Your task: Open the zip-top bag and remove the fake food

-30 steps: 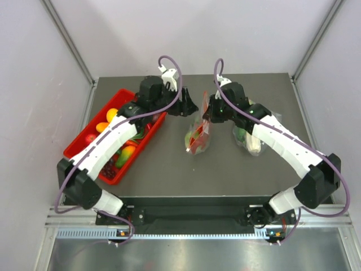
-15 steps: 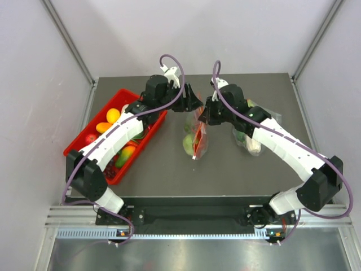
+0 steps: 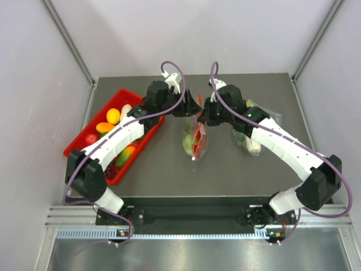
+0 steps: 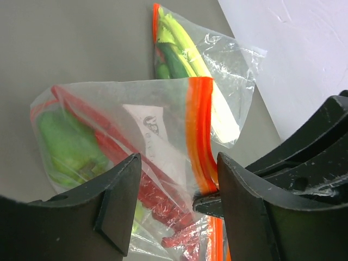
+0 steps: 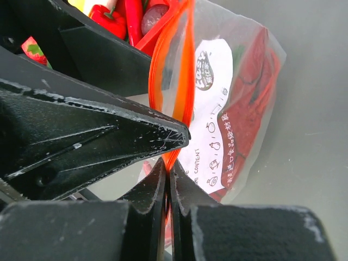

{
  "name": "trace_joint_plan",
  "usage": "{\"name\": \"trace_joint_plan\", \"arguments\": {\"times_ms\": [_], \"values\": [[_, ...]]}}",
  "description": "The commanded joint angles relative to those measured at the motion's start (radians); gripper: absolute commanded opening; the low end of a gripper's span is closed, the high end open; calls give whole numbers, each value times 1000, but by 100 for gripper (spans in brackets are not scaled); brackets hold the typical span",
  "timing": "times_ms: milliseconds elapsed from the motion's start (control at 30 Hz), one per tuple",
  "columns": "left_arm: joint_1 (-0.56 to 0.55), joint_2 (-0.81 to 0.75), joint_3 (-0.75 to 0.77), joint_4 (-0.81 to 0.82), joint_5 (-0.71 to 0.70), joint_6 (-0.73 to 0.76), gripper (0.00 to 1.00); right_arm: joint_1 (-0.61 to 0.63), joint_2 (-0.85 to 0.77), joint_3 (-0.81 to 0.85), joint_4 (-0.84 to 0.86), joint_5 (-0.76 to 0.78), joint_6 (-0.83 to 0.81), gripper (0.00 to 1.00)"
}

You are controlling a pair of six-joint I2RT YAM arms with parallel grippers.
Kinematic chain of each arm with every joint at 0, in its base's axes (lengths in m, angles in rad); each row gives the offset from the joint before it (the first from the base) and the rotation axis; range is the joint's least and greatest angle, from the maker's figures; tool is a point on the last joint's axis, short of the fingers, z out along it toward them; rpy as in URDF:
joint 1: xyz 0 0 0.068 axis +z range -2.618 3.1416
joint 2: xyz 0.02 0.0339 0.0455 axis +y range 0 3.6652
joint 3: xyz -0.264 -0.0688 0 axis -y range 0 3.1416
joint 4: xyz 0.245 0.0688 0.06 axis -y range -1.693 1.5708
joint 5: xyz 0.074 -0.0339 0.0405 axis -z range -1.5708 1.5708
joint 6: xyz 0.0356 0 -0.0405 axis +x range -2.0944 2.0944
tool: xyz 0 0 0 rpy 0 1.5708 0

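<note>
From above, the zip-top bag hangs or leans near the middle of the table, its mouth at 12 o'clock. Both arms meet there. The left gripper comes in from 10 o'clock and the right gripper from 2 o'clock. A red tray of toy fruit sits at 9 o'clock of the bag, and a second clear bag lies at 3 o'clock.

In the left wrist view the left gripper's fingers are spread, with the bag's red-orange zip strip between them; neither finger visibly grips it. The tip of the right gripper nips the strip at 5 o'clock. Through the film show the fake food: a pale green cabbage at 9 o'clock and red chili pieces at 6 o'clock.

In the right wrist view the right gripper's fingers are pressed together on the strip, which runs up to 12 o'clock. The bag's printed label faces the camera.

The film looks thin, crinkly and slippery, and it would likely stretch or slide out of a broad grip. The strip is the stiffest part, so it is probably the best hold. The left fingers would do well to take the free lip opposite the right's pinch, so the two sides can be peeled apart. The toys seem light, yet they weigh down the bottom of the bag.
</note>
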Motion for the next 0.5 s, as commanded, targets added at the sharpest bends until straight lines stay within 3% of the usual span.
{"name": "trace_joint_plan", "arguments": {"times_ms": [0,467], "values": [[3,-56,-21,63,19,1,62,13,-8,26,68,-1,-2,0],[28,-120,-93,131,21,-3,58,13,-2,28,66,-13,5,0]]}}
